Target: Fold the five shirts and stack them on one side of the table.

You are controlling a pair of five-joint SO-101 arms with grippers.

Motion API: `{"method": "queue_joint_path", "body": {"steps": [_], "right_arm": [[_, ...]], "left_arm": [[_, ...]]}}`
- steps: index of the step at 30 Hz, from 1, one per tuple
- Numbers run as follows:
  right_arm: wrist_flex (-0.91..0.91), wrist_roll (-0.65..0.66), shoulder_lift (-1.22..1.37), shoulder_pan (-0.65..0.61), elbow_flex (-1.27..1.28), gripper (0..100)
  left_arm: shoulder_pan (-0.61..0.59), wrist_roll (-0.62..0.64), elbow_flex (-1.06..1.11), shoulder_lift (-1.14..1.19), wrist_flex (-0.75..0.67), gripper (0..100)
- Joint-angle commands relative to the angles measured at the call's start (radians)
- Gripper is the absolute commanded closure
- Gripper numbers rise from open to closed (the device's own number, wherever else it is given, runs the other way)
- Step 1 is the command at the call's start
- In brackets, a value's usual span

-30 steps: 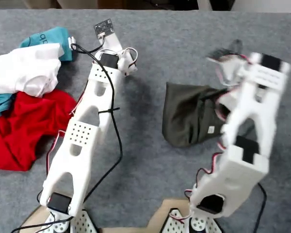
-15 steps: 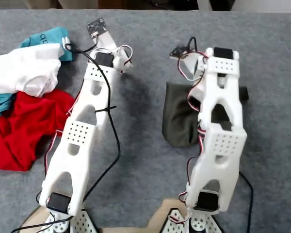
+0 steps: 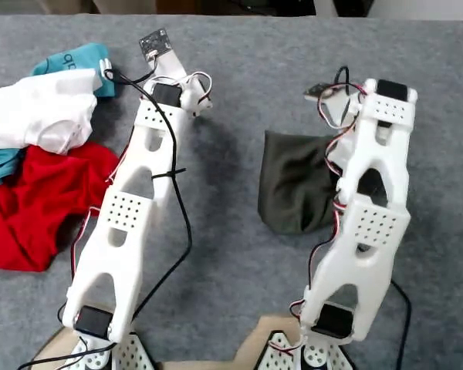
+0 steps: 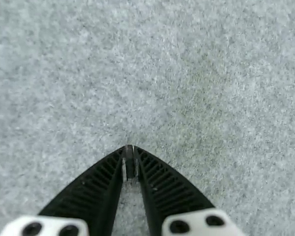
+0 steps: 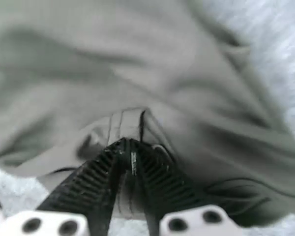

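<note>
Grey felt tabletop (image 3: 239,77) is bearing a dark olive cloth shirt (image 3: 289,193) under the closed right gripper (image 5: 129,150); left gripper (image 4: 129,162) is hovering closed.

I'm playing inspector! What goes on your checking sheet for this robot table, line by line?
Surface: grey fuzzy table cover.
Job's things: dark shirt bunched under the right arm; white shirt, teal shirt and red shirt heaped unfolded at the left side. A fifth shirt cannot be told apart.
Clutter: nothing seen.
Grippers: left gripper, jaws shut over bare cover; right gripper, jaws shut against the dark shirt, pinch unclear.
Cables: black cable along the left arm; red and white wires on the right arm.
Surroundings: brown board under the arm bases; past the far edge, too dark to tell.
</note>
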Motion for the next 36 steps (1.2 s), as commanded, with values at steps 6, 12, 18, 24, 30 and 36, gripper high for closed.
{"method": "queue_joint_path", "body": {"steps": [6,12,18,24,30,36], "right_arm": [[0.018,0.086,-0.225,0.200,0.234,99.3],[0.018,0.137,-0.309,0.298,0.332,99.3],[0.017,0.132,-0.410,0.228,0.311,99.3],[-0.043,0.057,-0.424,-0.018,0.239,99.3],[-0.147,-0.011,-0.302,-0.148,0.225,99.3],[-0.146,-0.021,-0.177,-0.116,0.225,99.3]], "left_arm": [[-0.006,0.003,-0.044,-0.016,-0.017,98],[-0.005,0.003,-0.044,-0.016,-0.017,98],[-0.005,0.003,-0.044,-0.016,-0.017,98],[-0.005,0.003,-0.043,-0.016,-0.017,98],[-0.005,0.003,-0.043,-0.016,-0.017,98],[-0.005,0.003,-0.043,-0.016,-0.017,98]]}}
